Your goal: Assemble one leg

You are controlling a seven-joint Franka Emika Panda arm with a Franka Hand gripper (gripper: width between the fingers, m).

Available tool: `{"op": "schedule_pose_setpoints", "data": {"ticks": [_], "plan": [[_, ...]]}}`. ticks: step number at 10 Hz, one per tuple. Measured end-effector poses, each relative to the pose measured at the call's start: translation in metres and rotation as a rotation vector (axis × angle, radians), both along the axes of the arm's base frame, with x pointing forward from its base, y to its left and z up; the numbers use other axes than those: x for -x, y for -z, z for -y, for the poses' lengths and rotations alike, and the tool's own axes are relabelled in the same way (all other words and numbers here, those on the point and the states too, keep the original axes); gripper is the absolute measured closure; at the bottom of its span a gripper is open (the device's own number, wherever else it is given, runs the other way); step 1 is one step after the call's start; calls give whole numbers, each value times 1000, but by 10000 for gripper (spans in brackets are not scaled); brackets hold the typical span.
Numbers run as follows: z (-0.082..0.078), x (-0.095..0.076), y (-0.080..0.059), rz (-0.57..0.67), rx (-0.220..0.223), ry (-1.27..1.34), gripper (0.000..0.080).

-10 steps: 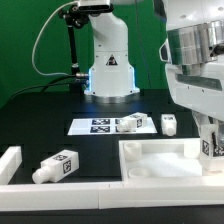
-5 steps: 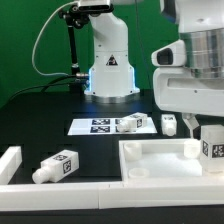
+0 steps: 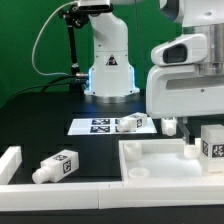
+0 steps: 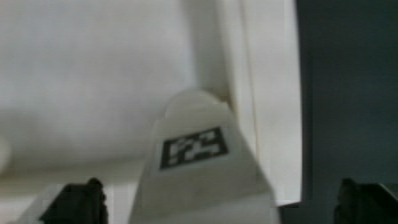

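The leg (image 3: 213,147), a stubby white peg with a square tag, stands upright at the right end of the large white tray-like part (image 3: 160,160). My gripper (image 3: 207,130) hangs right over it. In the wrist view the leg (image 4: 199,150) runs up between my two dark fingertips (image 4: 80,203), with a gap on each side, so my gripper (image 4: 222,205) is open around it. The tray's wall (image 4: 249,60) lies beside the leg. The leg's base is hidden.
Another leg (image 3: 57,167) lies on the table at the exterior view's left front. Two more (image 3: 130,124) (image 3: 170,125) sit at the marker board (image 3: 95,126). A white bar (image 3: 10,163) stands at the left edge. The arm's base (image 3: 108,65) is at the back.
My hand has turned but stayed in about the same place. The leg has stayed in about the same place at the tray's right end.
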State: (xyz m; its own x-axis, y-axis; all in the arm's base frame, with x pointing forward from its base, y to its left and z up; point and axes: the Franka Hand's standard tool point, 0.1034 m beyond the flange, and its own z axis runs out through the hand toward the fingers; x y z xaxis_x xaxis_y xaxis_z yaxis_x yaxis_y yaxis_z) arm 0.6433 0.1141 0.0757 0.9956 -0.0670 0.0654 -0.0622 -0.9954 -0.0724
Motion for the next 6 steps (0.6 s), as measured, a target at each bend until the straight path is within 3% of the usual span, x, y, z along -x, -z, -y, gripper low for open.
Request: {"op": "schedule_pose_setpoints", "data": {"ticks": [1,2,3,4,5,6], "plan": [[0,0,0,-5,-6,55,151],[0,0,0,-6,-7,72,276],[0,0,0,-7,-7,82,276],[0,0,1,-9,-9,114,458],[2,1,1,-15,-12,184,458],[3,1,2,-25,-17,286,510]]}}
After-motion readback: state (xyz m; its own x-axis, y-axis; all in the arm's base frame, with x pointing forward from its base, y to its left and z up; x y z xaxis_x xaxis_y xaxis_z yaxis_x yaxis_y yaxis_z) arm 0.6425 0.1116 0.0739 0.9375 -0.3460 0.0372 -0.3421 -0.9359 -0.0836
